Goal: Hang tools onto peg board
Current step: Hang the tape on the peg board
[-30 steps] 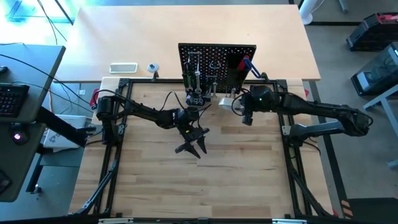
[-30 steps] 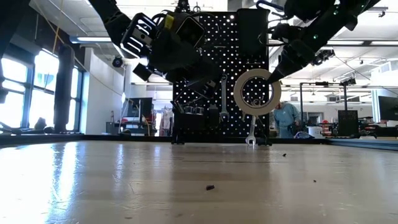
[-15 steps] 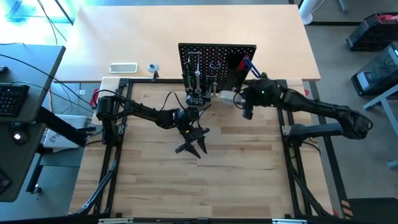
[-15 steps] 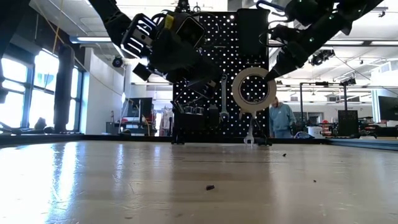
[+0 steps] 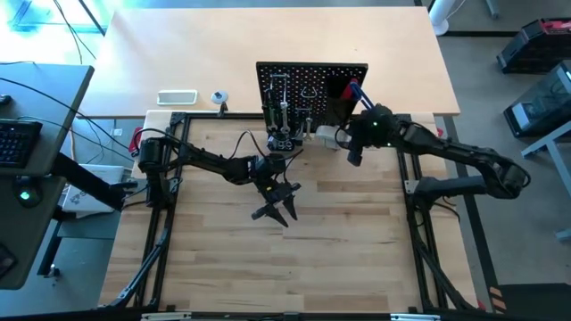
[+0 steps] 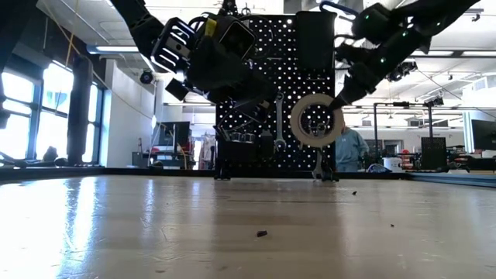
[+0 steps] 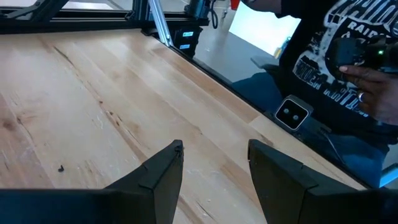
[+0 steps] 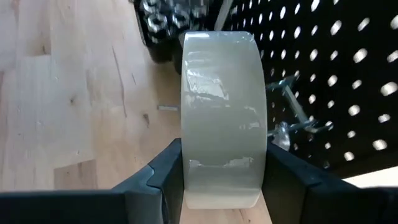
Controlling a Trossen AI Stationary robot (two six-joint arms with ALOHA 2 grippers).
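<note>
The peg board (image 5: 312,87) stands upright at the table's far edge, with wrenches (image 6: 279,120), a red-handled tool (image 5: 343,89) and other tools on its face. My right gripper (image 8: 224,149) is just in front of the board, shut on the pale tape roll (image 6: 316,120). A bare metal hook (image 8: 291,111) sticks out of the board close beside the roll. My left gripper (image 7: 214,152) hovers open over the table's middle (image 5: 278,201) with nothing between its fingers. My right gripper pinches the tape roll across its width, one finger (image 8: 163,171) on each flat side, at the roll's upper rim (image 6: 335,102). The fingers slant down from the table's right toward the board. The roll hangs upright, clear of the table, its hole facing the near edge.
A black holder with sockets (image 5: 282,141) sits at the board's foot. On the far desk lie a white tray (image 5: 177,96) and a small object (image 5: 219,96). A person in a black shirt (image 7: 336,62) is at the table's near edge. The near half of the wooden top (image 5: 285,259) is bare.
My right gripper has carried the tape roll toward the table's far edge, closer to the peg board. The roll stays upright and clear of the table.
</note>
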